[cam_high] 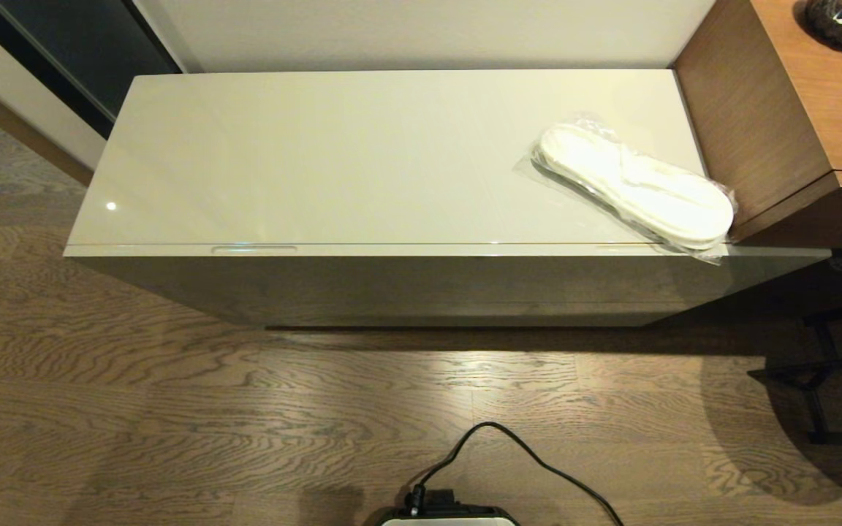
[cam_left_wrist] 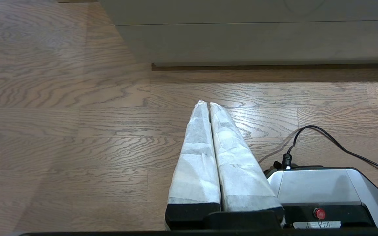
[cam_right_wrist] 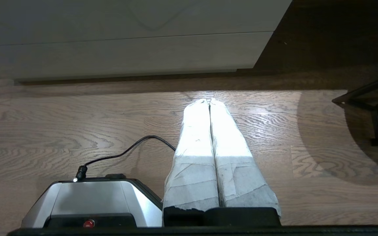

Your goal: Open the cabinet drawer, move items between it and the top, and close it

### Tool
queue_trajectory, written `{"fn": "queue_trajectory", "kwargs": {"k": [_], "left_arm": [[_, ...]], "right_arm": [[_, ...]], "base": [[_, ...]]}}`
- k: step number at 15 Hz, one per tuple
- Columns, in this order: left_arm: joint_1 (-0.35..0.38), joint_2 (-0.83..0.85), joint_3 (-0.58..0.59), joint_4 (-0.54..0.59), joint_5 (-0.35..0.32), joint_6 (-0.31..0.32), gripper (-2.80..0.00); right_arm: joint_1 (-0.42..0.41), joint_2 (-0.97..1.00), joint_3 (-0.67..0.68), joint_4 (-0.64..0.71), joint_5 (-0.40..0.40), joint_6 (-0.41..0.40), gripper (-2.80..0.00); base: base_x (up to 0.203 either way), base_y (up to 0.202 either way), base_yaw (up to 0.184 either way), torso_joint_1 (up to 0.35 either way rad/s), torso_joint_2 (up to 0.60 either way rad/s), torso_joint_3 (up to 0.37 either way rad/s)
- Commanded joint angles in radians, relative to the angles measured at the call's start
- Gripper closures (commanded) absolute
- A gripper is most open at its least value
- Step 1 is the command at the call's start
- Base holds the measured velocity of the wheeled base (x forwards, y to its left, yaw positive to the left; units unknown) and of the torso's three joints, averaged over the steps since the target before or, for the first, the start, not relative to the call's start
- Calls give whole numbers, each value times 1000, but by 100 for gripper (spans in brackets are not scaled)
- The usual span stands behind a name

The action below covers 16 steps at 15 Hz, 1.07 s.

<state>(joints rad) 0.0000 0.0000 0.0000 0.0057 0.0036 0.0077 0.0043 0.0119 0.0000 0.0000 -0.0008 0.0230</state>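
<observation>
The long glossy beige cabinet stands before me, its cream top (cam_high: pixel 333 153) mostly bare. White slippers in clear plastic (cam_high: pixel 636 186) lie slanted on the top's right end, reaching the front edge. The cabinet drawer (cam_high: pixel 421 250) is closed, with a slot handle (cam_high: pixel 253 249) along its front edge at the left. The wrapped bundle is in view. Neither arm appears in the head view. My left gripper (cam_left_wrist: pixel 207 103) hangs shut and empty over the floor, short of the cabinet's base. My right gripper (cam_right_wrist: pixel 209 100) is likewise shut with nothing in it, low over the floor.
A brown wooden unit (cam_high: pixel 786 109) adjoins the cabinet's right end, with a dark vase (cam_high: pixel 841 22) on it. A black metal frame (cam_high: pixel 823 372) stands on the wooden floor at the right. My base (cam_high: pixel 446 515) with its black cable (cam_high: pixel 531 453) is in the foreground.
</observation>
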Motion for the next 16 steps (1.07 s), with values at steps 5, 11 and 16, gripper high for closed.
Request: {"fn": "queue_trajectory", "kwargs": {"k": [5, 11, 16], "left_arm": [[0, 2, 0, 0, 1, 0, 0], [1, 2, 0, 0, 1, 0, 0], [0, 2, 0, 0, -1, 0, 0]], "right_arm": [[0, 0, 3, 0, 1, 0, 0], [0, 0, 3, 0, -1, 0, 0], [0, 0, 3, 0, 1, 0, 0]], "base": [[0, 0, 0, 0, 0, 0], [0, 0, 0, 0, 0, 0], [0, 0, 0, 0, 0, 0]]}}
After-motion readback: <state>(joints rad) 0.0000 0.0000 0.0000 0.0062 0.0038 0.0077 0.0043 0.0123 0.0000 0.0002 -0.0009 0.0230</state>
